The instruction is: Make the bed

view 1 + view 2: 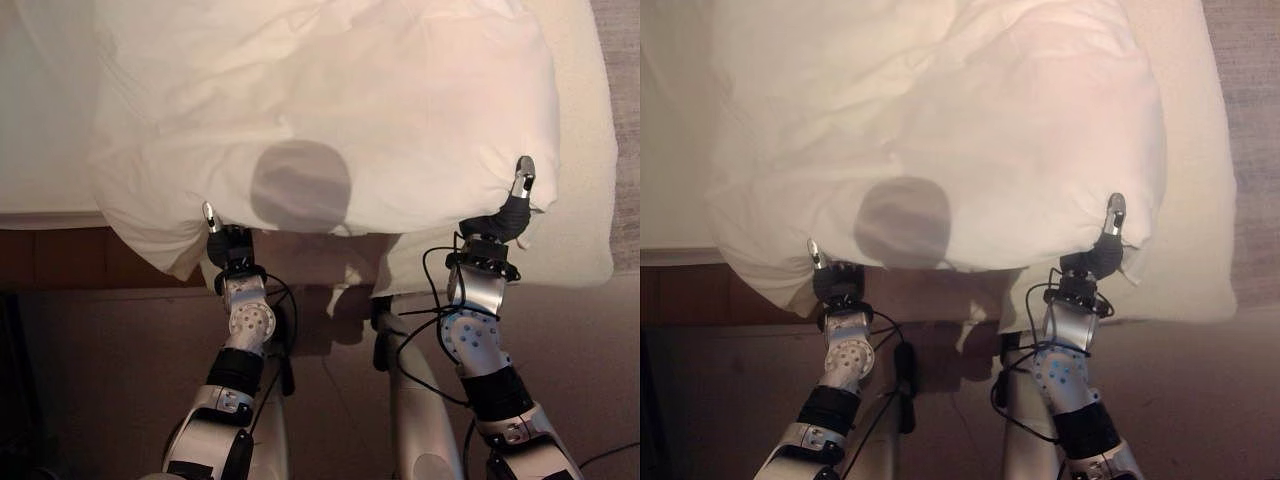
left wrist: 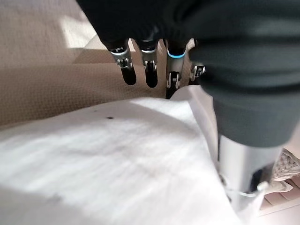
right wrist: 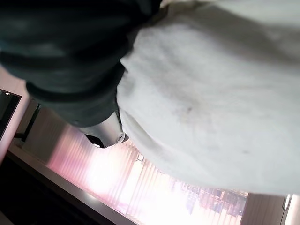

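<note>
- Left hand [image 1: 222,240], fingers [image 2: 126,70]: in the left wrist view they hang straight down in a row, close side by side, dark tips clear of the cloth and holding nothing; the thumb runs along the edge of the white duvet [image 1: 330,120]; from the head view one silver tip pokes up at the duvet's near hem
- Right hand [image 1: 512,205], fingers: tucked in under the duvet's near right corner, one silver tip standing up above the hem; whether they are pinching the cloth or lying straight, I cannot tell; the right wrist view gives the dark cover against a bulge of white cloth
- Duvet: white, puffy, creased; heaped across the bed and overhanging its near edge between the two hands; the left part of the overhang sags lower than the middle; the near hem sits at both hands
- Bed [image 1: 585,200]: cream sheet showing bare to the right of the duvet and in a strip on the left; near edge runs across the view just in front of the arms
- Bed frame [image 1: 60,255]: dark reddish-brown board below the mattress, seen at left under the sheet
- Floor [image 1: 100,380]: pale brown, beneath the arms, on the near side of the bed
</note>
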